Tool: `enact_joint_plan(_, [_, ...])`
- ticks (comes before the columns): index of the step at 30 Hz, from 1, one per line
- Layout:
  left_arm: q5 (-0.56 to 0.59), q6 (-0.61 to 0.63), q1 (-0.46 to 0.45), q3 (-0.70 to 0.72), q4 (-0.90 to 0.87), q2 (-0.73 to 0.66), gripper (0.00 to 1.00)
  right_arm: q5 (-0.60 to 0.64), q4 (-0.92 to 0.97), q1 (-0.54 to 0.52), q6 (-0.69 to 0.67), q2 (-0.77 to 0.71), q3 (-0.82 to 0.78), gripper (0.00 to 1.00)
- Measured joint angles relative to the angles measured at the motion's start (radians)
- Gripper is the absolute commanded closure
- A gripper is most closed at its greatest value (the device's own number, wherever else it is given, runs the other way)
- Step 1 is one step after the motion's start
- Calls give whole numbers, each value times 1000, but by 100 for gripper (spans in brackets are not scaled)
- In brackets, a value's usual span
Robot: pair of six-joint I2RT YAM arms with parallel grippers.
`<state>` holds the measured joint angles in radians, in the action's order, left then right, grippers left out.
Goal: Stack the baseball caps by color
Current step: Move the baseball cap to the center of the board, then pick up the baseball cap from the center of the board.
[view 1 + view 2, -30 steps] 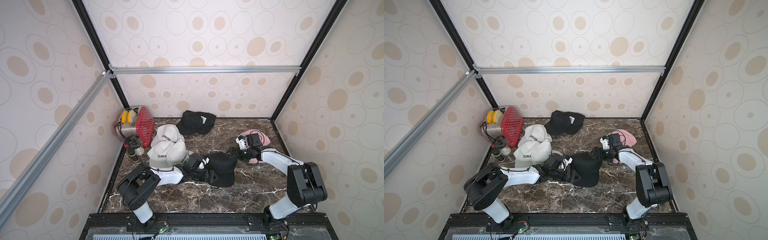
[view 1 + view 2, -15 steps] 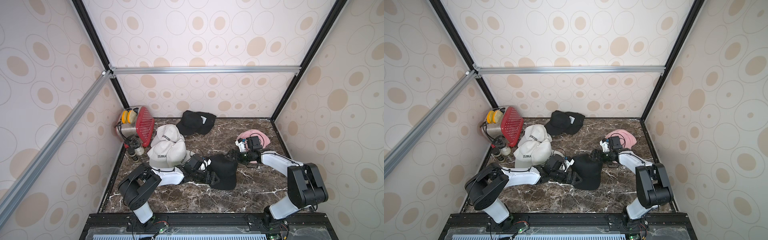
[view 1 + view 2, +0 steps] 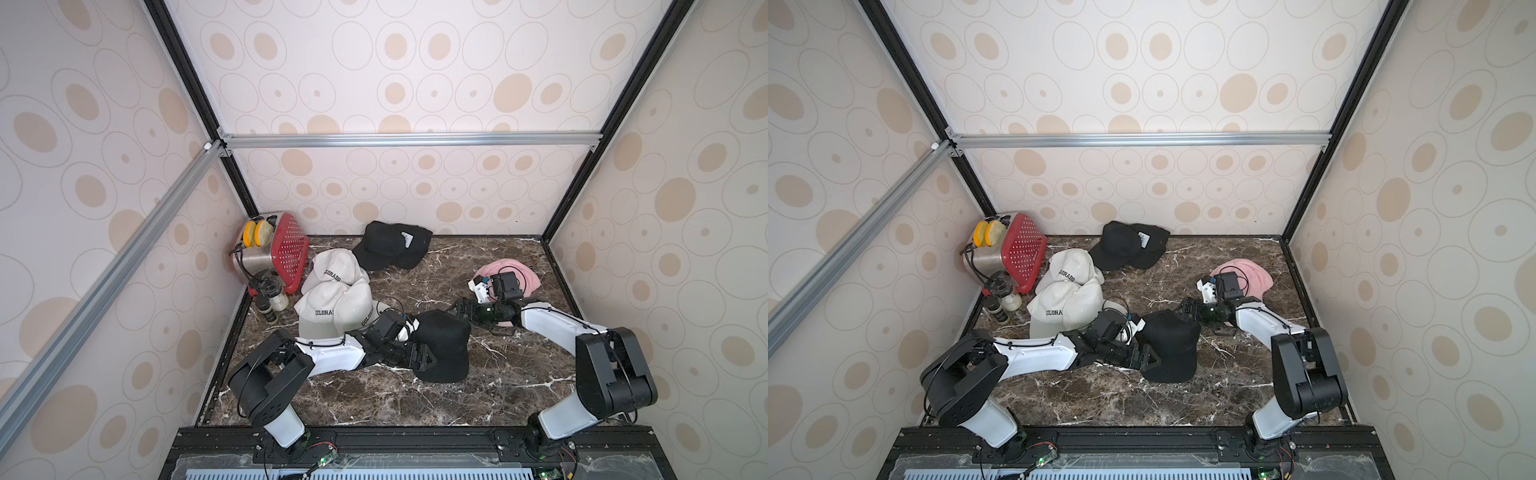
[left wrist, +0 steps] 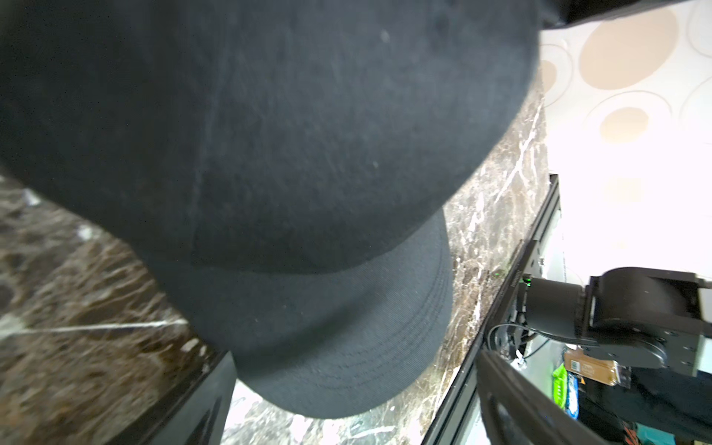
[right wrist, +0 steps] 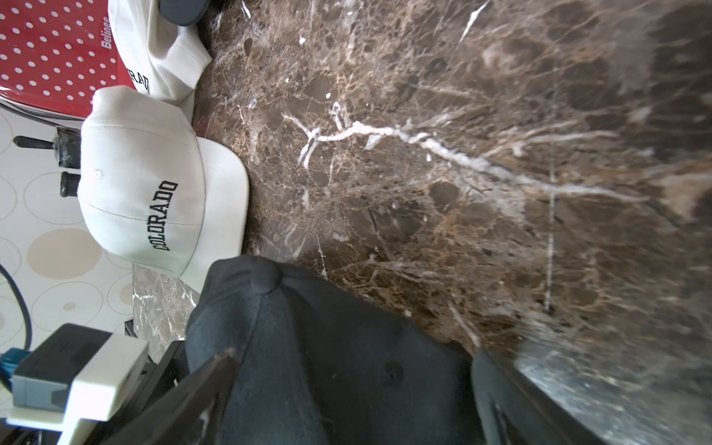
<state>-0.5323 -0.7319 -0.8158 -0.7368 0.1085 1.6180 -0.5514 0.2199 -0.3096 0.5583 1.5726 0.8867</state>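
1. Black cap (image 3: 442, 347) lies loose mid-worktop (image 3: 415, 399), brim toward the robot.
2. Left tool (image 3: 424, 359) is at its side and right tool (image 3: 462, 309) at the crown. Both are spread wide and grip nothing; pad contact is unclear, probably none.
3. Pinch brim and crown together, since the fabric will sag.
4. Set it on the black caps (image 3: 390, 249) by the back wall, brims aligned.
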Motion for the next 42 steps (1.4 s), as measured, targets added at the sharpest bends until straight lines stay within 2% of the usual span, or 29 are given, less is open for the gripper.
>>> enact_joint_plan(7, [37, 16, -1, -1, -25, 0, 1, 38, -2, -15, 11, 8, 6, 0])
enact_joint_plan(13, [50, 29, -1, -5, -37, -3, 1, 156, 19, -14, 9, -39, 6, 0])
enact_joint_plan(20, [121, 69, -1, -16, -151, -75, 1, 305, 34, -14, -21, -178, 6, 0])
enact_joint_plan(26, [249, 129, -1, -79, -275, -209, 1, 344, -65, -13, -31, -346, -78, 0])
enact_joint_plan(30, [441, 173, 0, -169, -345, -279, 1, 324, -157, -13, -19, -468, -193, 0])
enact_joint_plan(34, [631, 219, 31, -294, -369, -257, 1, 280, -213, -13, 1, -536, -256, 0])
enact_joint_plan(39, [697, 251, 115, -454, -383, -132, 1, 240, -240, -13, 11, -586, -281, 0])
enact_joint_plan(40, [727, 270, 130, -510, -455, -86, 1, 239, -236, -13, 6, -590, -281, 0])
enact_joint_plan(42, [735, 286, 157, -637, -490, 25, 1, 239, -218, -13, -6, -605, -281, 0])
